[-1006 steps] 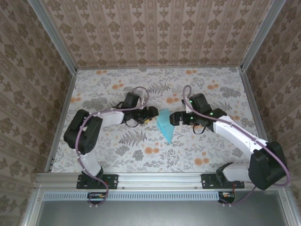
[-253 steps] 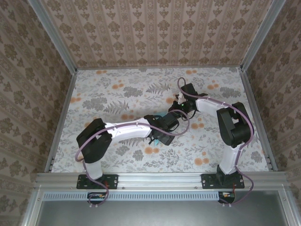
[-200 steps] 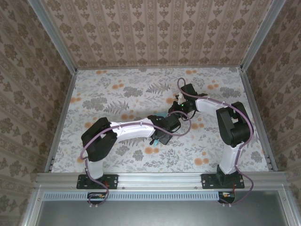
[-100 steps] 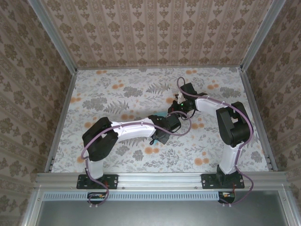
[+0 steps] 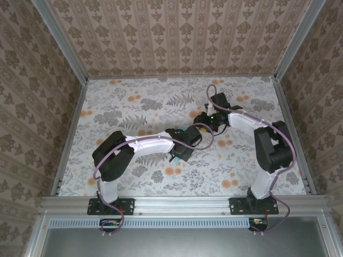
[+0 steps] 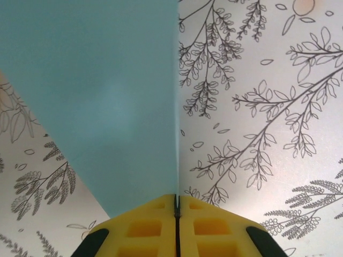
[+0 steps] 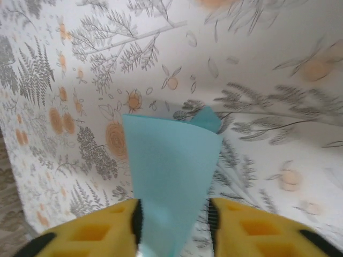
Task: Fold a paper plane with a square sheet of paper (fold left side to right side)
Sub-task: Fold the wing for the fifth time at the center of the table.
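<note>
Pressing together along a thin dark seam, the two yellow fingers [image 6: 214,225] of the left gripper [image 6: 176,199] show no gap between them in the left wrist view. A straight edge of the paper plane [image 6: 107,96] runs directly into that seam, so this gripper is clamped on the paper at that edge. From the seam, the cyan sheet spreads up and to the left as a plain matte surface. Its lower left border slants back toward the fingers. The floral tabletop [image 6: 257,107] lies to the right of the edge and below the slanted border.

In the right wrist view, the right gripper [image 7: 174,206] has its fingers apart, one yellow finger [image 7: 91,235] on each side. The narrow end of the paper plane [image 7: 169,166] lies below the gap and spans nearly its full width. The finger faces do not press on the paper's sides. The paper widens away from the fingers to a nearly straight far edge, and a small second layer of cyan [image 7: 206,119] projects beyond that edge at its right corner. Printed leaves and orange flowers of the tabletop surround the paper.

In the top view, the left gripper [image 5: 178,152] reaches from the left to the middle of the table. The right gripper [image 5: 199,119] sits just beyond it and to its right. The two grippers are close together, with the paper mostly hidden beneath them near the table's centre.
</note>
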Available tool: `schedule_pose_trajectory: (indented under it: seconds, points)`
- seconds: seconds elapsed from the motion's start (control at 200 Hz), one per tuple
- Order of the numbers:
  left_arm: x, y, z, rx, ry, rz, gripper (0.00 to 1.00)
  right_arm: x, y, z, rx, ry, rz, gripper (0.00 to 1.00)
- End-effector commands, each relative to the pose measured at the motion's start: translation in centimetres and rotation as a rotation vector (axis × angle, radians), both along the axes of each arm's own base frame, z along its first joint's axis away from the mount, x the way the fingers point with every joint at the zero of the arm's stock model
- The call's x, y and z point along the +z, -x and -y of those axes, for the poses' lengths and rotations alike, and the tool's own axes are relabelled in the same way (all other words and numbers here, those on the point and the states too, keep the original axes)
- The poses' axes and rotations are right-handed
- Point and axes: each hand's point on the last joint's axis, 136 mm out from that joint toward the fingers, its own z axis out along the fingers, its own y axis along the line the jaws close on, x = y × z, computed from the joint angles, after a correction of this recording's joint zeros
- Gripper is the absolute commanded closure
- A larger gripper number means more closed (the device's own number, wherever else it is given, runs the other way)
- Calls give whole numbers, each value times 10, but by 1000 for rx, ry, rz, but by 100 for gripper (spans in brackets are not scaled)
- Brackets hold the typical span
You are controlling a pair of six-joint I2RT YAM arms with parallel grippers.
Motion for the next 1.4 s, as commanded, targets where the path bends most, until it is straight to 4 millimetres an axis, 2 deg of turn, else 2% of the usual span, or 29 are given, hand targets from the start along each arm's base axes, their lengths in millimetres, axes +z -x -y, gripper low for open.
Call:
schedule_pose_trajectory:
  seconds: [0.0,0.105,0.26,0.53,0.685,0.795,1.395]
  points:
    - [18,-3,8,0,135,-38,92,21,-3,33,-75,69,120,49]
    - [22,-7,12,21,222,-87,94,25,5,48,-106,94,171,40]
    - [30,-14,19,53,364,-166,96,22,16,50,-92,83,217,36]
    - [34,-25,33,135,599,-320,99,7,29,22,0,-5,251,37]
    - [34,-29,37,166,674,-355,100,-5,34,6,32,-33,271,39]
    - [32,-30,39,191,719,-389,100,-5,34,-4,43,-67,303,39]
    - [12,-31,38,297,816,-472,100,-34,27,-20,23,-131,234,43]
